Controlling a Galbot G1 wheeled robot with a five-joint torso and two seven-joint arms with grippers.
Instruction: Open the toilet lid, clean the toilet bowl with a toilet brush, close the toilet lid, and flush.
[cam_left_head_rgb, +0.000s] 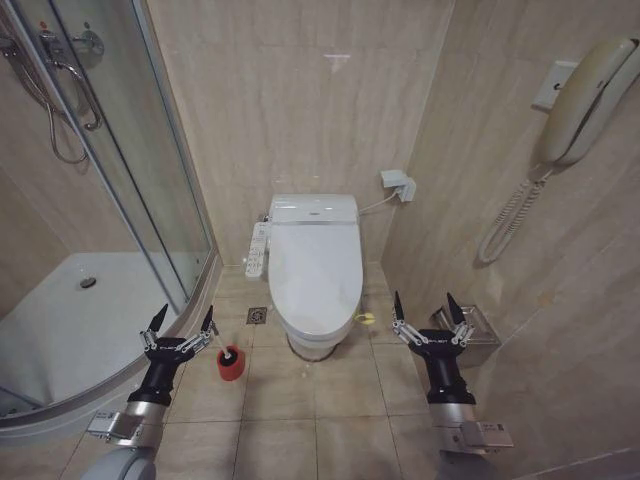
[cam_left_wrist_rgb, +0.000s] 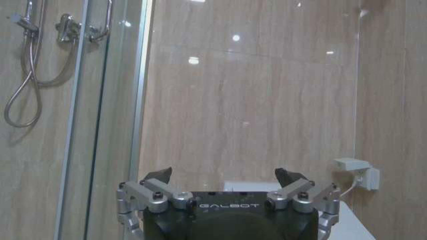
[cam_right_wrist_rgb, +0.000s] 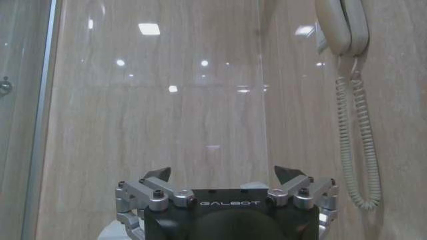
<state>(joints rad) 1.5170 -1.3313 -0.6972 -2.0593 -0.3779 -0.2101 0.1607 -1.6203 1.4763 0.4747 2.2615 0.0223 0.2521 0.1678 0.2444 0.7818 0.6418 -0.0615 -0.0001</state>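
Note:
The toilet lid (cam_left_head_rgb: 314, 270) lies shut over the toilet bowl (cam_left_head_rgb: 312, 342) against the back wall, with a yellow-green band (cam_left_head_rgb: 366, 319) at its right front edge and a white button panel (cam_left_head_rgb: 257, 250) on its left side. The toilet brush (cam_left_head_rgb: 222, 351) stands in a red holder cup (cam_left_head_rgb: 231, 364) on the floor left of the bowl. My left gripper (cam_left_head_rgb: 184, 320) hangs open just left of the brush. My right gripper (cam_left_head_rgb: 428, 306) hangs open right of the bowl. Both hold nothing.
A glass shower enclosure (cam_left_head_rgb: 120, 170) with a curved base (cam_left_head_rgb: 95, 400) stands at the left. A wall phone (cam_left_head_rgb: 580, 100) with a coiled cord hangs at the right. A steel paper holder is mounted on the right wall. A floor drain (cam_left_head_rgb: 257, 316) lies beside the bowl.

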